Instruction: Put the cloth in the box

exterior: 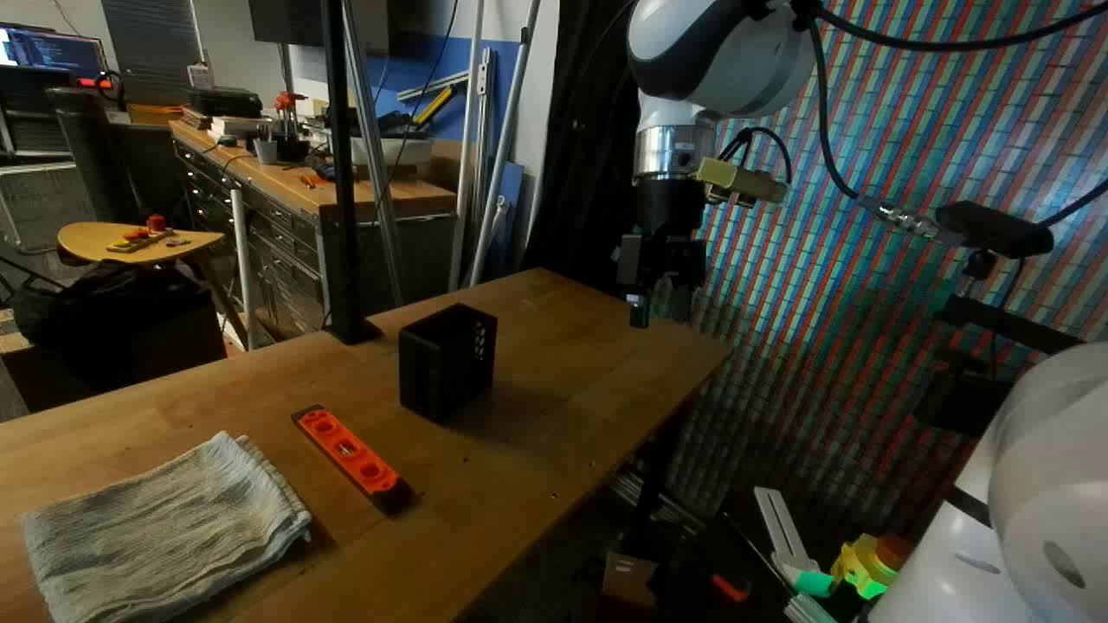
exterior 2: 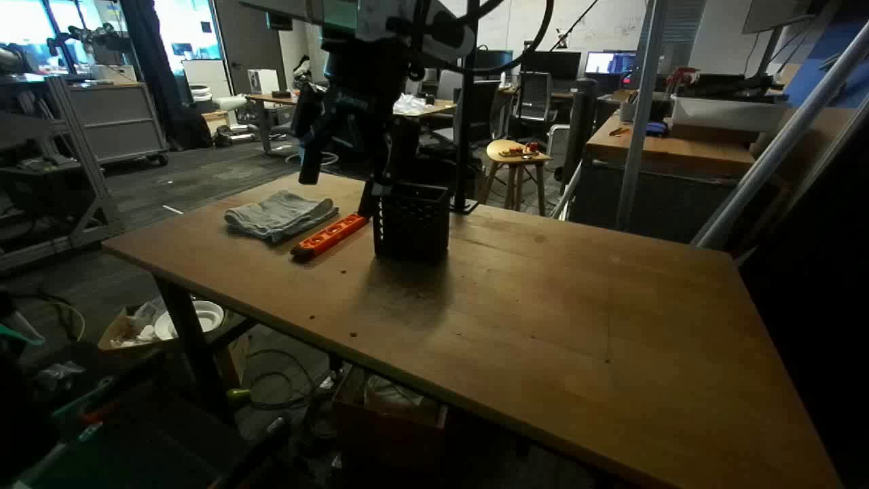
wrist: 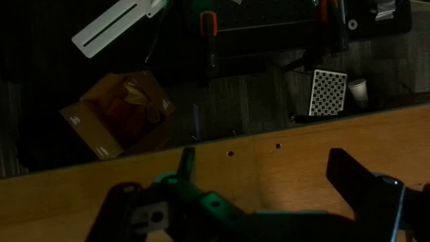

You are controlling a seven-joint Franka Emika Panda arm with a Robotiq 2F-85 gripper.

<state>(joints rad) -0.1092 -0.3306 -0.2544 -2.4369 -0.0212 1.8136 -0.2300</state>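
Observation:
A grey folded cloth lies flat on the wooden table; it also shows in an exterior view. A black box, with an open top and holes in its side, stands upright on the table; it also shows in an exterior view. My gripper hangs above the table, apart from both cloth and box. Its fingers are wide apart with nothing between them, as the wrist view shows. It also shows in an exterior view, overlapping the box's edge. Cloth and box are out of the wrist view.
An orange level lies on the table between cloth and box; it also shows in an exterior view. A black post rises at the table edge near the box. The table edge crosses the wrist view, with a cardboard carton below.

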